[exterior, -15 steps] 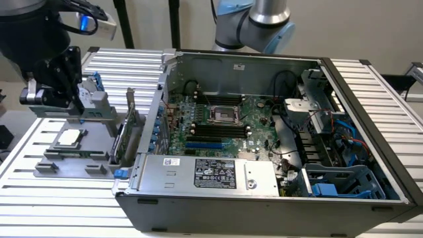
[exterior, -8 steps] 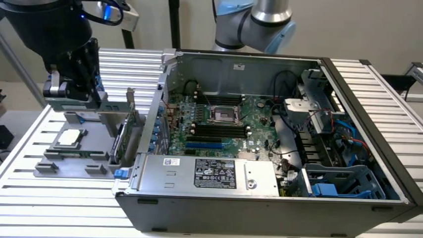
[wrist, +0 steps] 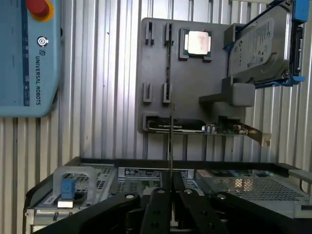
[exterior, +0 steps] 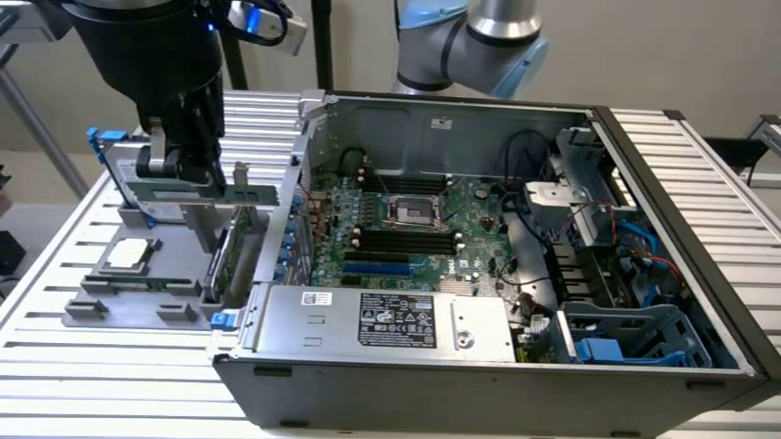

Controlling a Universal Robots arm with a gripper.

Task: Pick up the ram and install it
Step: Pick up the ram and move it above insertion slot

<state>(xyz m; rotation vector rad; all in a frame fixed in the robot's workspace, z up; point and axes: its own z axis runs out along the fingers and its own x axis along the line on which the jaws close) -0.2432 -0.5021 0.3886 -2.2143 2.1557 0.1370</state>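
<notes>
Above the holder (exterior: 91, 313), at the exterior view's left of the case (exterior: 366, 384), the gripper (exterior: 183, 176) pinches the ram (exterior: 244, 192) near its middle, jaws pressed on its flat faces.

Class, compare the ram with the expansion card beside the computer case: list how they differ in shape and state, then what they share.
The ram is a narrow strip; the expansion card is taller and carries a metal bracket. The ram is gripped in the tool, above the grey fixture; the card stands in a fixture slot. Both are green boards on edge, outside the case.
</notes>
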